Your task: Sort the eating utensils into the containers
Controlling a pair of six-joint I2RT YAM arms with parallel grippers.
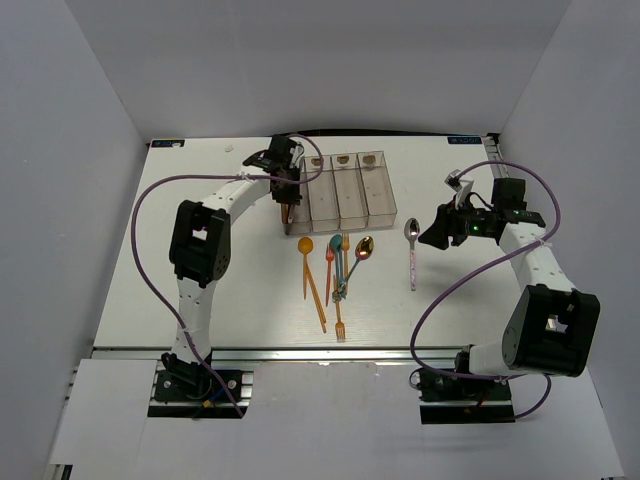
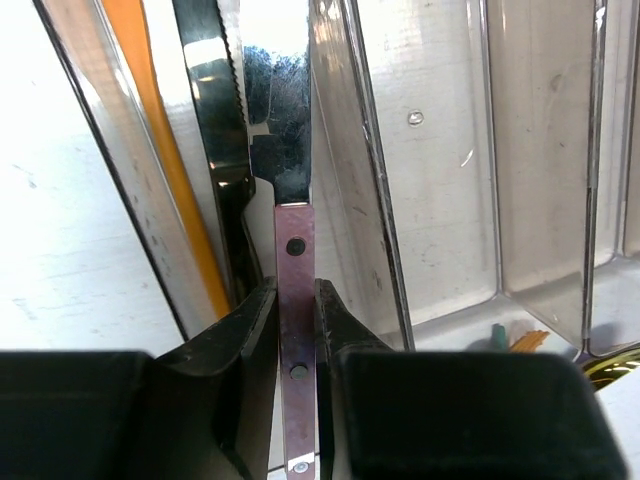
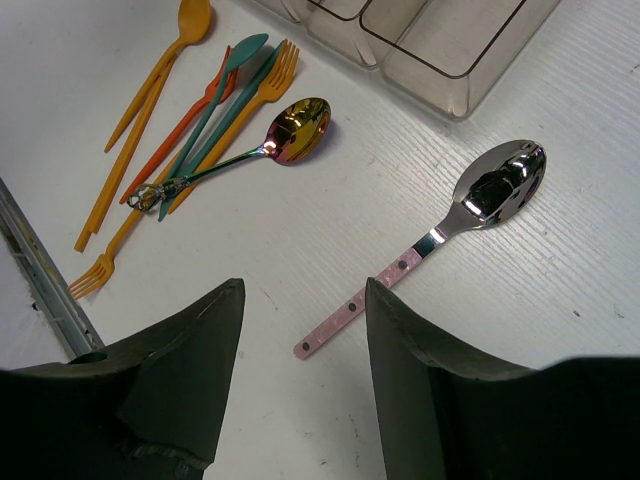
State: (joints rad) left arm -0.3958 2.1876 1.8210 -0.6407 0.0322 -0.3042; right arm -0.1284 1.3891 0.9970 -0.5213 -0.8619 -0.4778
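My left gripper [image 2: 296,300] is shut on the pink handle of a silver knife [image 2: 280,110], whose blade points into the leftmost of four joined clear bins [image 1: 340,195]. A black knife [image 2: 222,120] and an orange utensil [image 2: 165,140] lie in that bin. In the top view the left gripper [image 1: 284,178] is over the bins' left end. My right gripper [image 3: 303,300] is open above a pink-handled silver spoon [image 3: 470,205], which also shows on the table in the top view [image 1: 412,250]. Orange, red and teal utensils and a shiny gold spoon [image 3: 295,130] lie in a loose pile [image 1: 335,270].
The other three bins [image 2: 480,150] look empty apart from their end labels. The table's metal front rail [image 1: 330,352] runs below the pile. Purple cables loop over both arms. White walls enclose the table.
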